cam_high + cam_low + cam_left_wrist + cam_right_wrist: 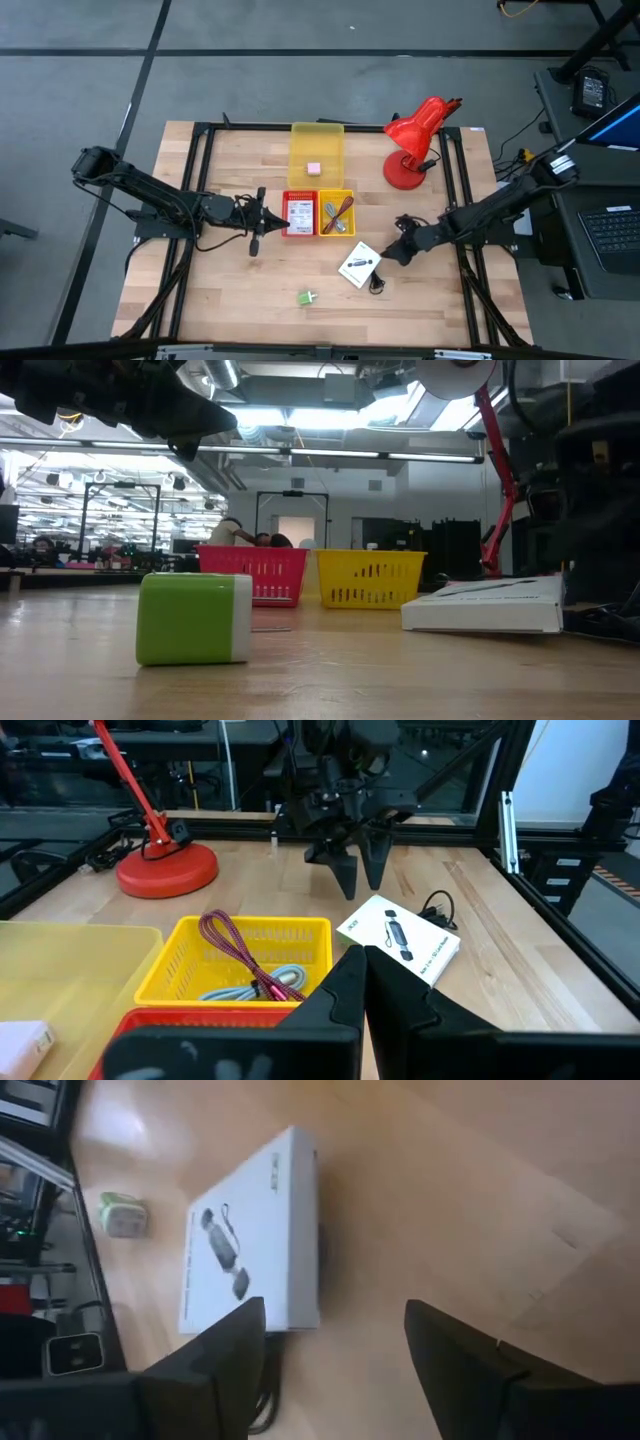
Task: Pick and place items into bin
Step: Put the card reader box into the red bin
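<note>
Just at seven o'clock from the right claw [398, 246], fingers apart, lies the white packet [358, 265], nearer it than the left claw [268, 223], pinched together.

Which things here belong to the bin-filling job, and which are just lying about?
Job:
- white box, on the table by the right claw
- green block, loose
- pink cube, in the large yellow bin
- packet in the red bin
- cables in the small yellow bin

Lying about:
- red desk lamp
</note>
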